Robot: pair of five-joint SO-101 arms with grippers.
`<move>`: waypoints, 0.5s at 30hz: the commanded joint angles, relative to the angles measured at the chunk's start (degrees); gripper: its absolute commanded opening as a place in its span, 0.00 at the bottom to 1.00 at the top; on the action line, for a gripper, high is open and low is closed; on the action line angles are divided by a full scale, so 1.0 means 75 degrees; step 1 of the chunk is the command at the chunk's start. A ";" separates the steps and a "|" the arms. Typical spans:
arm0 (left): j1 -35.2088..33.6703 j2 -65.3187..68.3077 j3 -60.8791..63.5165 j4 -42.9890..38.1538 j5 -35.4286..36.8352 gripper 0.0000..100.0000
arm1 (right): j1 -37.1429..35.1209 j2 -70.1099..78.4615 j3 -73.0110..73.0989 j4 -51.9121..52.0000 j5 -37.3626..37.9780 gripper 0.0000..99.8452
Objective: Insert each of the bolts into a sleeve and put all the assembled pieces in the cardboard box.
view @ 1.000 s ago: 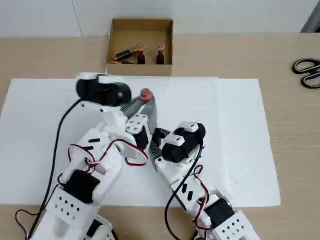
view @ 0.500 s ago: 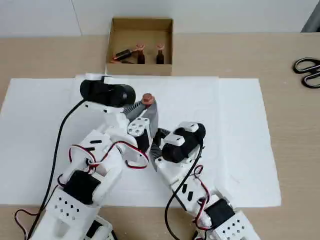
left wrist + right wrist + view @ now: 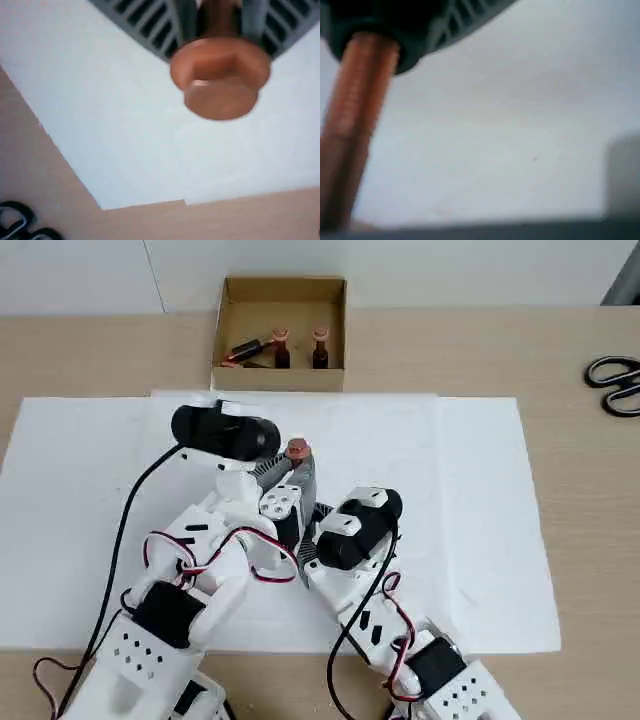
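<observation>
Gripping a copper bolt (image 3: 296, 448) below its head, your left gripper (image 3: 293, 462) hangs over the white sheet (image 3: 480, 500) on the table (image 3: 560, 340), a little short of the box (image 3: 283, 380). In the left wrist view the bolt (image 3: 220, 77) sits head-out between the closed grey fingers (image 3: 150, 22). Your right gripper (image 3: 312, 530) lies just beside the left arm's wrist, low over the sheet; you cannot tell whether it is open or closed. The right wrist view gives you a threaded copper shank (image 3: 355, 125) close up, slanting over the sheet (image 3: 520, 125). Four assembled pieces are in the box: two lying flat (image 3: 250, 348) and two standing (image 3: 281, 348) (image 3: 320, 348). Scissors (image 3: 615, 385) rest on the bare table, well apart from both arms.
</observation>
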 commanded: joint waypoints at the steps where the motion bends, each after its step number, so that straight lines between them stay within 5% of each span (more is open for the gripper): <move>1: 0.0293 -0.0164 -0.0041 0.0422 -0.0035 0.01 | -0.0041 -0.0135 -0.0082 -0.0158 -0.0047 0.00; 15: 0.0363 -0.0199 -0.0064 0.0985 -0.0035 0.01 | -0.0029 -0.0147 -0.0082 -0.0170 0.0305 0.00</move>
